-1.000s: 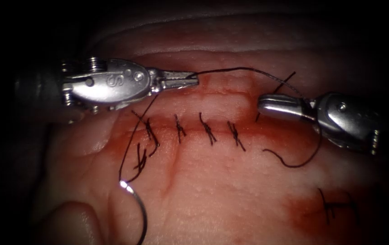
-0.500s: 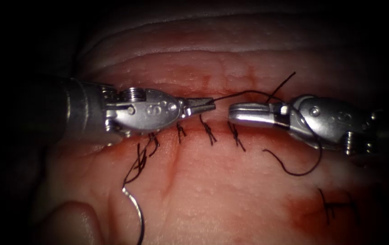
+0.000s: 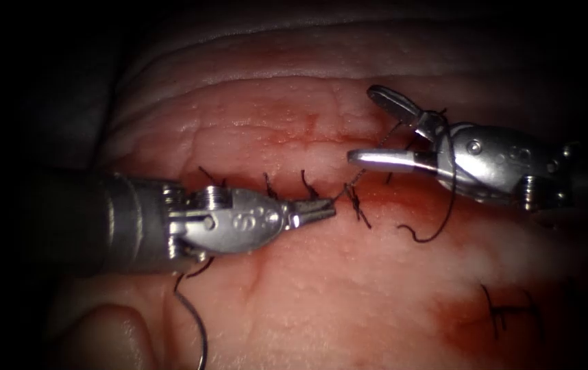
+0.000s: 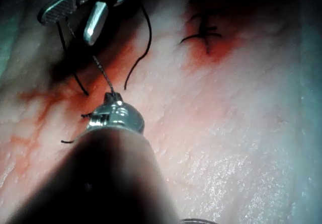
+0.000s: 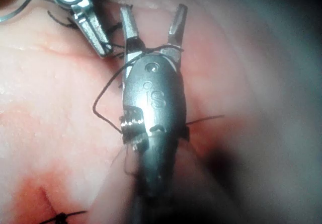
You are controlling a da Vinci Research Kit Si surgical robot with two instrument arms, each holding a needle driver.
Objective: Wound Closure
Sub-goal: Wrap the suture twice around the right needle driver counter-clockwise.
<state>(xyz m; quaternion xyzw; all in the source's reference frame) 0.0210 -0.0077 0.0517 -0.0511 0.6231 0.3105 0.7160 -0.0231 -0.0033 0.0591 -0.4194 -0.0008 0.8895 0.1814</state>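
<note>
Black thread is sitting clamped in the left tool; just beyond it, the right tool is gaping empty, thread looping its wrist, needle lying free on tissue.

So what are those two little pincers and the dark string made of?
The left tool and right tool look like polished metal: silvery, with bright glints. The thread looks like a fine dark fibre, limp and matt; the exact material cannot be told. The left tool's shut jaws grip it.
</note>
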